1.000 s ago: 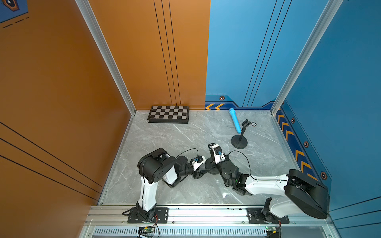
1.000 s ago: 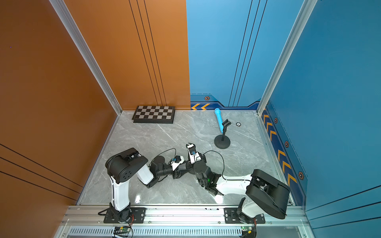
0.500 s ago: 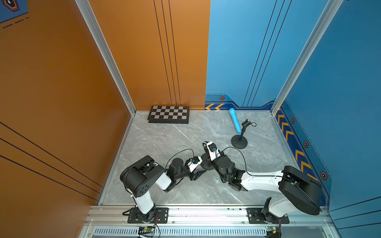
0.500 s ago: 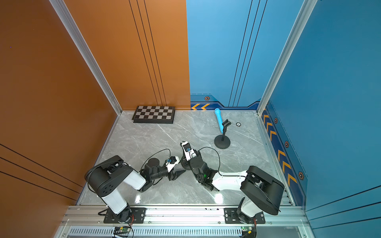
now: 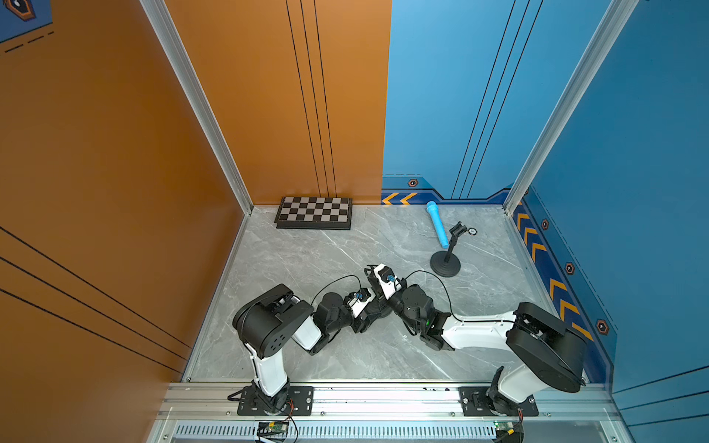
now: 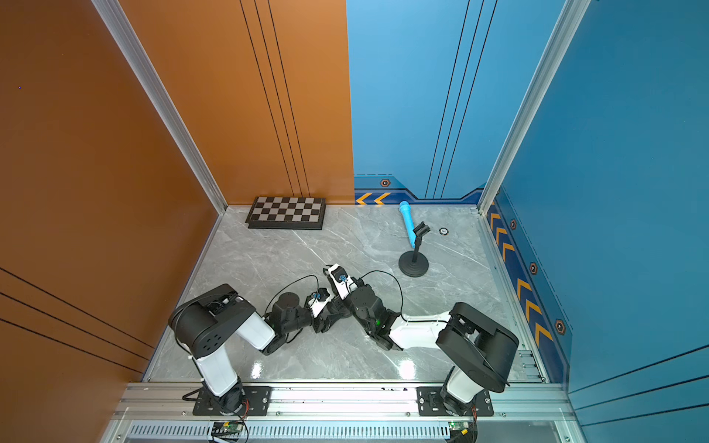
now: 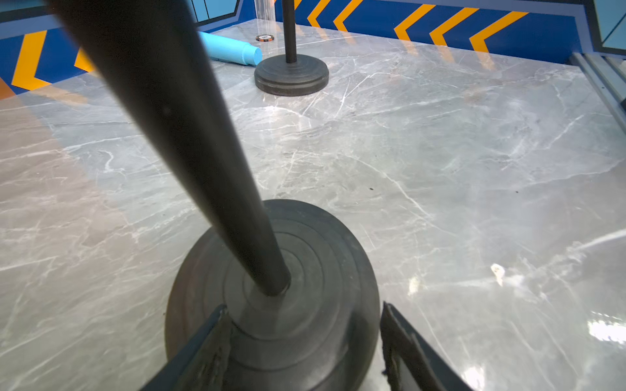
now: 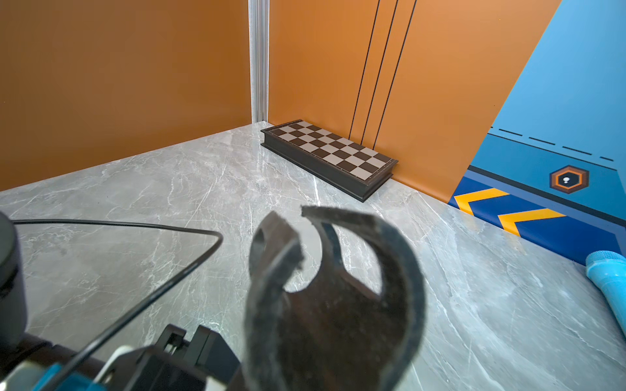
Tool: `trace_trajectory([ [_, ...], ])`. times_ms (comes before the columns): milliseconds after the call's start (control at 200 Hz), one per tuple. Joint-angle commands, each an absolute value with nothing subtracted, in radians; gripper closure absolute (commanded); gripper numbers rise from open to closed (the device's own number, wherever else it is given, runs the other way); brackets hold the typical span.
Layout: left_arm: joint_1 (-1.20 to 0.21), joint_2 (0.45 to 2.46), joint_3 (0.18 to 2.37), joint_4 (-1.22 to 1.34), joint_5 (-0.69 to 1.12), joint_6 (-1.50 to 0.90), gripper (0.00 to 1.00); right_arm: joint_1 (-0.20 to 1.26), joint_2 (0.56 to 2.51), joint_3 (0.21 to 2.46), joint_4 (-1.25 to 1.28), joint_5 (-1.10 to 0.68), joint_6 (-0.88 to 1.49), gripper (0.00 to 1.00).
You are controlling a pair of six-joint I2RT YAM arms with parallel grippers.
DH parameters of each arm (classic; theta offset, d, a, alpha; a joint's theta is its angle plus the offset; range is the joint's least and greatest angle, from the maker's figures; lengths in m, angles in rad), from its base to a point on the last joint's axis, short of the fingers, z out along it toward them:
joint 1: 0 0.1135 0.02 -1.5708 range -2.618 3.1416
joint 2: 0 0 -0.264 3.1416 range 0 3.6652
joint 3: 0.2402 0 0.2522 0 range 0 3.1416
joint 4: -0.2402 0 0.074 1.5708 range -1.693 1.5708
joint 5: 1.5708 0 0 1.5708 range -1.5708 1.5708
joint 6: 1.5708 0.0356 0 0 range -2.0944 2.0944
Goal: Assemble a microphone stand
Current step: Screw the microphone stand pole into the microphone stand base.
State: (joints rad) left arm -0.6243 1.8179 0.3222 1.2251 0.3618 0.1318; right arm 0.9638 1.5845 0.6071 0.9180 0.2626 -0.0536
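Note:
A black round base [image 7: 315, 270] lies on the marble floor between my two wrists. A black pole [image 7: 189, 135] meets the base's centre socket and leans away from it. My left gripper [image 7: 304, 306] is open, its fingers [image 7: 210, 342] standing on either side of the base. In the right wrist view the stand's C-shaped clip [image 8: 338, 304] rises right in front of the camera and hides the jaws. My right gripper [image 5: 378, 287] is shut on that pole-and-clip piece. In both top views the base is mostly hidden under the wrists.
Another black stand [image 5: 445, 264] with a clip stands upright at the back right. A blue microphone [image 5: 437, 224] lies beside it, and a small round disc [image 5: 472, 231] sits near the wall. A folded chessboard [image 5: 314, 213] lies against the back wall. Camera cables loop over the floor.
Both arms have shifted a little to the left, keeping the base and pole between them. The right grip looks the same.

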Motion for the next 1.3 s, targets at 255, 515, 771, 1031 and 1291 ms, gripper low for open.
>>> trace_trajectory([
  [255,-0.582,1.868,0.396,1.204,0.417,0.080,0.31,0.958,1.599,0.533,1.006,0.225,-0.014,0.99],
  [515,-0.569,1.836,0.440,1.204,0.497,0.053,0.34,0.951,1.578,0.506,1.004,0.186,-0.016,0.92],
  [771,-0.550,1.777,0.457,1.204,0.511,0.079,0.39,0.929,1.565,0.511,0.971,0.136,-0.011,0.83],
  [1031,-0.535,1.765,0.458,1.204,0.579,0.109,0.40,0.856,1.488,0.577,0.802,-0.057,0.048,0.63],
  [1291,-0.532,1.775,0.457,1.204,0.622,0.125,0.43,0.784,1.403,0.661,0.443,-0.436,-0.075,0.50],
])
